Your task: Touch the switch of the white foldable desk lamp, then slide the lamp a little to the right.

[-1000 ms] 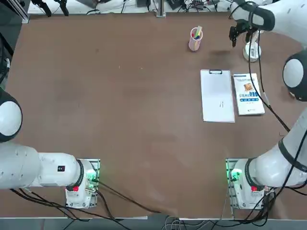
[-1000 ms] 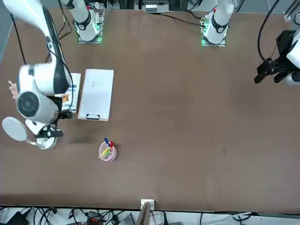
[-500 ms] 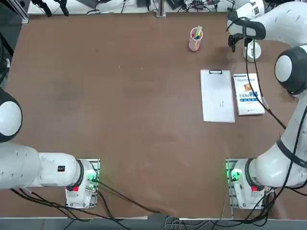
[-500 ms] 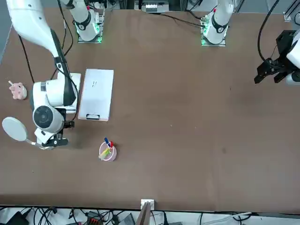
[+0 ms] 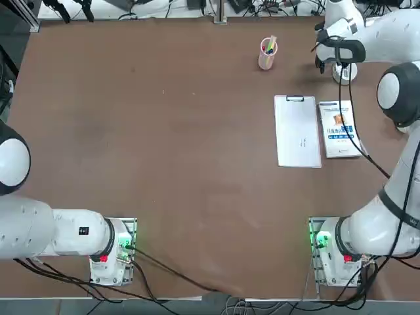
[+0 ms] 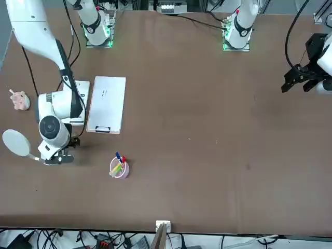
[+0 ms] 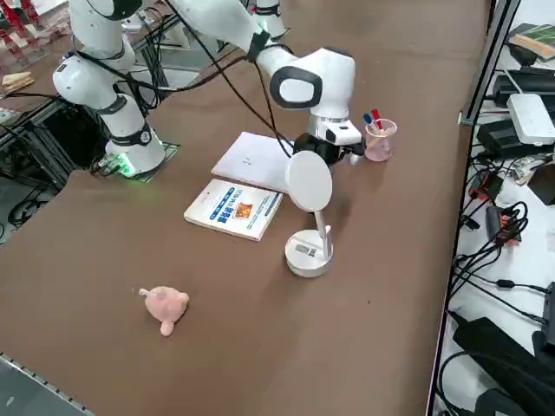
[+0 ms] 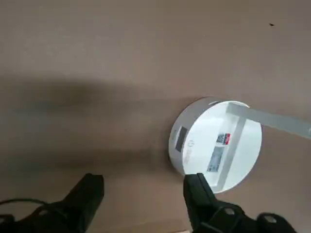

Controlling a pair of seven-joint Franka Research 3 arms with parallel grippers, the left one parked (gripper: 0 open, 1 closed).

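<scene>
At the table's far right, the lamp (image 8: 233,160) stands just right of your gripper (image 8: 144,177), whose fingers are spread and empty. Align one fingertip with the switch before pressing lightly; for the slide, push low against the base's left side, avoiding the jointed arm.

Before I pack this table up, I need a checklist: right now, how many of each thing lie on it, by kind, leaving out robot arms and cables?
Desk lamp: 1
Clipboard: 1
Book: 1
Pen cup: 1
Pink toy: 1
Total: 5
</scene>
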